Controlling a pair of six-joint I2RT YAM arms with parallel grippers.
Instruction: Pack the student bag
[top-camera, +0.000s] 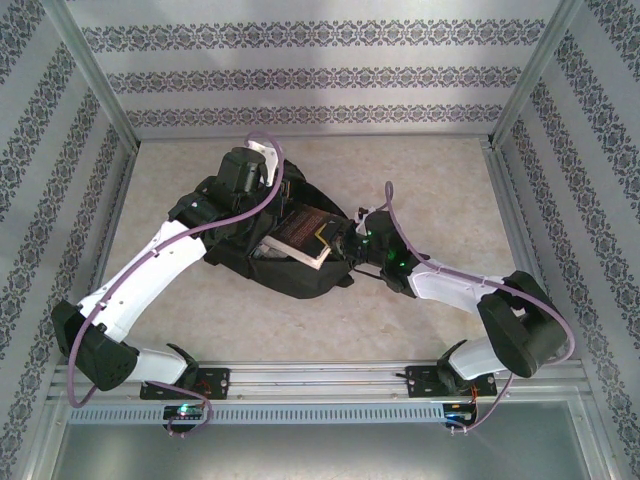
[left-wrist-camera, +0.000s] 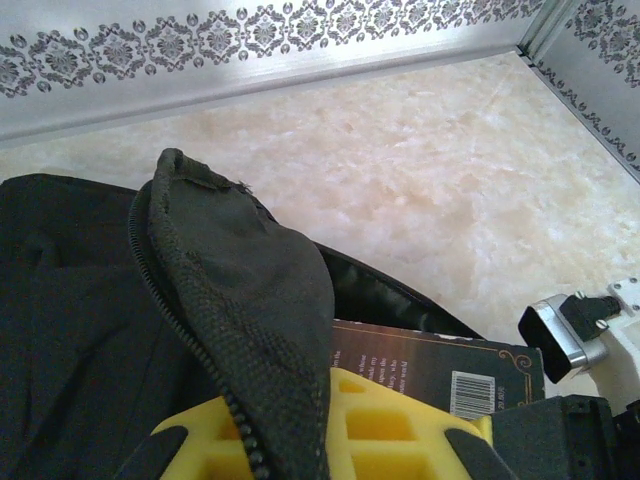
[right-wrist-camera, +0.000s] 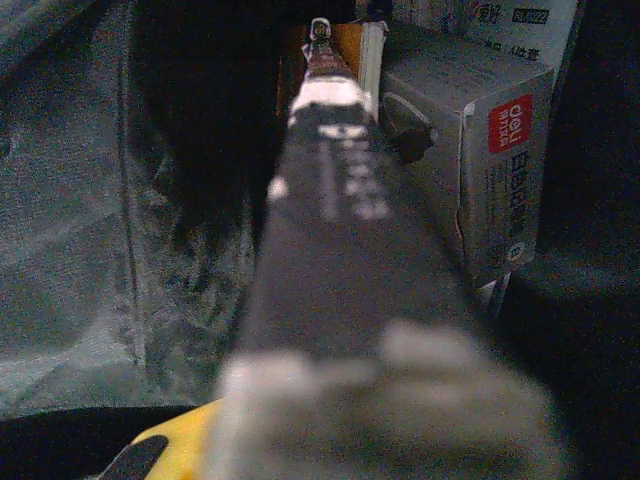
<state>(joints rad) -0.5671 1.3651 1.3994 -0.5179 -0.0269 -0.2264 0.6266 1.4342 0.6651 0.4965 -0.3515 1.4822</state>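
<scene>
Black student bag (top-camera: 285, 278) flap pinched by raised left gripper (left-wrist-camera: 300, 425); low right gripper (top-camera: 347, 245) clamps book (top-camera: 300, 232) inside.

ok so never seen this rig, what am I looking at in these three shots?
Two robot arms, left arm and right arm, are bolted at the near edge of a table. The overhead picture looks down from above and behind them; the other two come from a camera on each wrist. On the table lies a black student bag. The left claw is shut on the bag's zippered flap, holding it up. The right claw reaches into the opening and seems to grip a dark book edge-on, though its own view is blurred. Beside the book, inside the bag, sits a grey box with a red label.
</scene>
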